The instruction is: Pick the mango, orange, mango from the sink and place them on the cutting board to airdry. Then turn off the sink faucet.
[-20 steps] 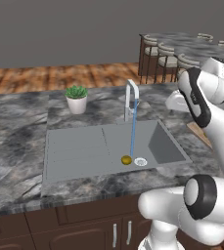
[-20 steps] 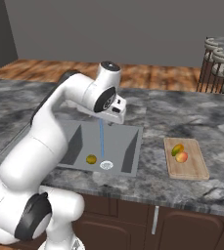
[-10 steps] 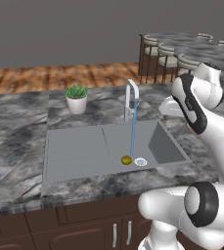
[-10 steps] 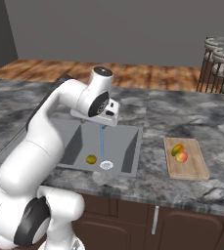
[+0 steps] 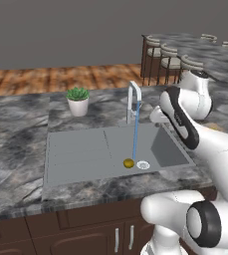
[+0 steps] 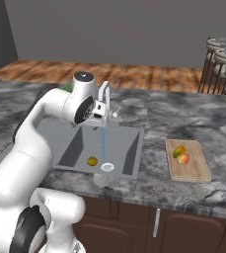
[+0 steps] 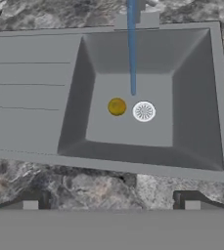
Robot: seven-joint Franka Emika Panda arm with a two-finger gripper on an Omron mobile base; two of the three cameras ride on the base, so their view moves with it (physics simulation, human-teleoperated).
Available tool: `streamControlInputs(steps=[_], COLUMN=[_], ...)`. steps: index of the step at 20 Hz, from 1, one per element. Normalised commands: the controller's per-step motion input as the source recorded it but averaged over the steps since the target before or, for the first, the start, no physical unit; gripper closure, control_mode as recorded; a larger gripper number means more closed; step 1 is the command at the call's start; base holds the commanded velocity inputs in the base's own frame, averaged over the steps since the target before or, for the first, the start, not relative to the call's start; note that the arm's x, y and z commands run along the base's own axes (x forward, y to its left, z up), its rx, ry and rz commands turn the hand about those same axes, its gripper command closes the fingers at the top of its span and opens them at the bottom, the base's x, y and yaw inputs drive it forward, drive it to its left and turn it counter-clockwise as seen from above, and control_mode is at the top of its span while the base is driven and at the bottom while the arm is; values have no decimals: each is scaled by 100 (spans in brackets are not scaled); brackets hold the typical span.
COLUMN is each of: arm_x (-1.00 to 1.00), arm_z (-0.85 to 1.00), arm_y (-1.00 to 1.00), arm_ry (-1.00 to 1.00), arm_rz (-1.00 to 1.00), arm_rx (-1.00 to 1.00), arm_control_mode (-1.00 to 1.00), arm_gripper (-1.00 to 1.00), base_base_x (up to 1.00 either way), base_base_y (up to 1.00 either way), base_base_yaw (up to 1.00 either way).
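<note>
the sink ran its long axis left to right, ribbed drainboard left. an olive-yellow mango lay just left of the drain under the faucet stream. the hand hovered above, fingers spread. the right base view showed the cutting board with two fruits, far right on the tabletop.

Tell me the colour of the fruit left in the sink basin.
Olive-yellow: the mango beside the white drain, clearest in the hand view.

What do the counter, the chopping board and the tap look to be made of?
Counter: looks like polished stone, grey with pale mottled veining. Cutting board: seems wooden, flat light tan. Sink faucet: probably metal, smooth silver-white; being a rendering, not certain.
</note>
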Motion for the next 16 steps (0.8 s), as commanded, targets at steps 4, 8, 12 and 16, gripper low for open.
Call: streamControlInputs(steps=[4,8,12,16], arm_x=[6,20,19,20], arm_z=[-15,-17,-13,-5], arm_y=[13,9,3,9], arm_ry=[-11,-5,-1,0], arm_rz=[0,0,0,0], arm_rx=[-10,-9,-4,-1], arm_control_mode=[-100,-100,-100,-100], arm_gripper=[-100,-100,-100,-100], base_base_x=[0,0,0,0], base_base_y=[0,0,0,0], base_base_yaw=[0,0,0,0])
